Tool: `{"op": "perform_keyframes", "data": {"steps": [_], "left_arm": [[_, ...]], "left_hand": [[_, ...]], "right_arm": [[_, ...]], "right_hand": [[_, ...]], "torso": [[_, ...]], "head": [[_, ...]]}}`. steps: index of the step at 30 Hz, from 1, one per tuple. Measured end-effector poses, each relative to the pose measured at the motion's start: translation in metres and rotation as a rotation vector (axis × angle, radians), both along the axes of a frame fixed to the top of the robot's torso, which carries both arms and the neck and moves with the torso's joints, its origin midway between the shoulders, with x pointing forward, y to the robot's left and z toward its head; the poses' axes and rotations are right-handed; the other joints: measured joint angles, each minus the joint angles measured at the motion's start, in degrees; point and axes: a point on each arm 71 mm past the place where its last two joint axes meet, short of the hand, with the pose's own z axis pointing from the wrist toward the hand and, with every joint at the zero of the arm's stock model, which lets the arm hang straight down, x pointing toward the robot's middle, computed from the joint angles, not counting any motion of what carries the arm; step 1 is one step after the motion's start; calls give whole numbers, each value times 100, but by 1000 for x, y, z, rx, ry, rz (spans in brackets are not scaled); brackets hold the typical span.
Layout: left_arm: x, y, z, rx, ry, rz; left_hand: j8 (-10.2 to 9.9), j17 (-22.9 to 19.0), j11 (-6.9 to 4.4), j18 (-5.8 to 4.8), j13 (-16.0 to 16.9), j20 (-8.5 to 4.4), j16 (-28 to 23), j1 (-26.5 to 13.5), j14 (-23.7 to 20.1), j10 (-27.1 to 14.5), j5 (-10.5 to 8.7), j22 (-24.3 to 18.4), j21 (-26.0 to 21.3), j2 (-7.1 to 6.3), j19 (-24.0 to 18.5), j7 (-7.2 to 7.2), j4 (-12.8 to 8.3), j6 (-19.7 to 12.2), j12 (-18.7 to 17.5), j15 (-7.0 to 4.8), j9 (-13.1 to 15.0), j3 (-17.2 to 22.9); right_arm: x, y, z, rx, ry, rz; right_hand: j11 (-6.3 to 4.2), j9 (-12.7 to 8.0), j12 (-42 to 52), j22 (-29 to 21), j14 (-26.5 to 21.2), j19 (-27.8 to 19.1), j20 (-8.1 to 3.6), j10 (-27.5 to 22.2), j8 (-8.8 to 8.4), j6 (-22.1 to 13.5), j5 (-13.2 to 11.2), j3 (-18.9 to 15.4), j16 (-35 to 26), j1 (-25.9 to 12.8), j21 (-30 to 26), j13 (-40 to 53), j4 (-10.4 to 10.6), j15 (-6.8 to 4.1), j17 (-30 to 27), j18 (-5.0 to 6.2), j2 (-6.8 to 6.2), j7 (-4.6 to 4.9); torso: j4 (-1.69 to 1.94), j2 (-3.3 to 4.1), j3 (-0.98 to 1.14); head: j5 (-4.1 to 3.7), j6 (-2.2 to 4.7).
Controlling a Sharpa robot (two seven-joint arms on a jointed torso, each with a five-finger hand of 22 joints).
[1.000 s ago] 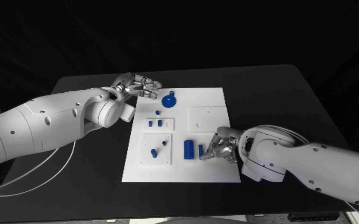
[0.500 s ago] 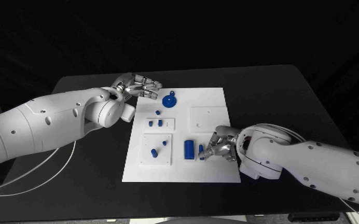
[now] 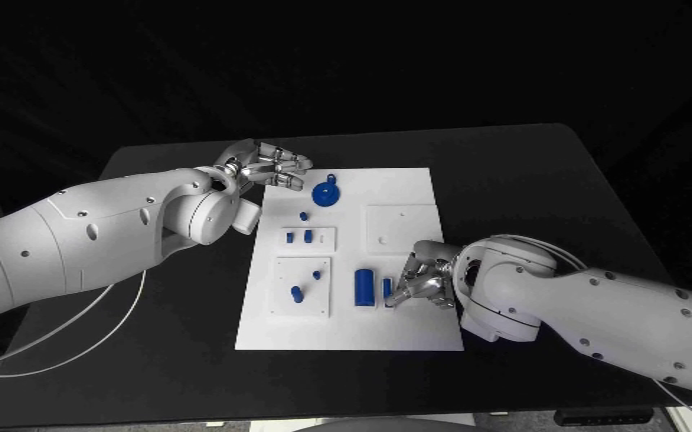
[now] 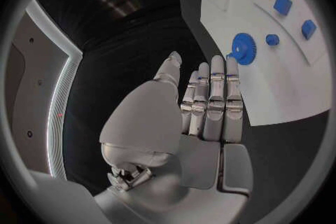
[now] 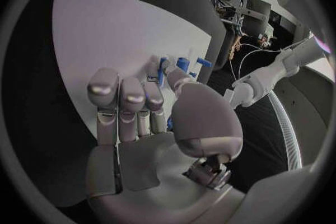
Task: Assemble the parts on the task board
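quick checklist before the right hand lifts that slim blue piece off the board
1. Right hand on the slim blue peg: ok, its fingertips are at the peg near the task board's near edge.
2. Firm pinch on the peg: cannot tell, the fingers hide the contact in the head and right wrist views.
3. Neighbouring blue cylinder free of the fingers: ok, it lies just beside the peg, apart from the hand.
4. Left hand out of the way: ok, it holds nothing, at the board's far left corner.
5. Blue gear undisturbed: ok, it sits on the board beside the left hand.
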Motion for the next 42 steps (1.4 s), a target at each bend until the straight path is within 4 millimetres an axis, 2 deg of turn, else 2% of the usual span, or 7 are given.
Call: {"op": "perform_keyframes", "data": {"steps": [9, 14, 18, 27, 31, 36, 42], "left_arm": [[0, 0, 0, 1, 0, -1], [1, 0, 0, 2, -1, 1], [3, 1, 0, 1, -8, 10], [11, 5, 1, -19, -37, 49], [15, 11, 3, -33, -54, 73], [24, 12, 7, -54, -77, 96], [37, 10, 10, -80, -101, 122]], "left_hand": [[0, 0, 0, 0, 0, 0, 0, 0, 0, 0, 0, -5, 0, 0, 0, 0, 15, 0, 0, 0, 0, -15], [0, -1, 0, 1, 0, 0, 0, 0, 0, 0, 0, -5, 0, 0, 0, 0, 15, 0, 0, 0, 0, -15], [0, 6, 0, 0, 0, 0, 0, 0, 0, 0, 0, -9, 0, 0, 0, 0, 15, 0, 0, 0, 0, -15], [0, -2, -42, 0, 0, 0, 0, 38, -19, 42, 0, -9, 22, 38, 0, -64, -1, 128, 0, 19, 0, 33], [0, -45, -18, 0, 0, 13, -8, 89, -130, -6, 0, -8, 22, 88, -13, -82, -33, 145, 0, 59, 0, 65], [0, -124, 53, 0, 0, 121, -23, 138, -449, -364, 0, -17, 3, 138, -175, -82, -107, 145, 0, 134, 0, 139], [0, -163, 76, 0, -1, 268, -23, 159, -855, -641, 45, -117, -23, 159, -579, -132, -250, 95, 0, 195, 0, 281]], "right_arm": [[1, -5, -1, 14, -12, -2], [9, -19, 1, 56, -33, -29], [26, -32, 6, 124, -59, -77], [83, -66, 29, 375, -157, -195], [110, -81, 39, 498, -223, -251], [141, -94, 45, 633, -297, -333], [167, -102, 46, 751, -359, -418]], "right_hand": [[41, 0, -61, 0, 0, 0, 0, -41, 18, -46, -493, -10, -169, -263, -222, -36, 1394, 0, -139, -1, -587, -46], [83, -1, -171, 0, -1, 0, 0, -105, 18, -221, 20, -1425, -277, 28, -380, -100, 2025, 1, -190, -1, -585, -38], [104, -55, -172, 0, -1, 0, 0, -126, -51, -527, 374, -2258, -283, 67, -389, -117, 1763, 1, -181, 0, -246, 208], [88, 90, -397, 0, -40, 0, 0, -248, -32, -414, 391, -2537, -536, 100, -688, -313, 908, 29, -318, -1, 327, 139], [122, 108, -1606, -89, -346, -1, 64, -726, -32, -451, 508, -2618, -1248, 262, -2259, -1371, 574, 75, -936, -2, 513, 177], [242, 34, -2874, -1507, -614, -202, 263, -949, -16, -672, 395, -2494, -2488, 437, -4244, -2954, 263, 212, -1884, 140, 722, 294], [501, -27, -4334, -3148, -999, -898, 563, -1017, -16, -1042, 307, -2371, -3853, 430, -4571, -4779, 63, 534, -2780, 141, 902, 451]], "torso": [[3, 0, -2], [2, -5, -5], [-10, -20, -10], [-54, -92, -38], [-77, -141, -39], [-92, -202, -16], [-111, -244, 15]], "head": [[-19, 63], [-17, 178], [-16, 339], [13, 707], [45, 875], [71, 1049], [109, 1259]]}}
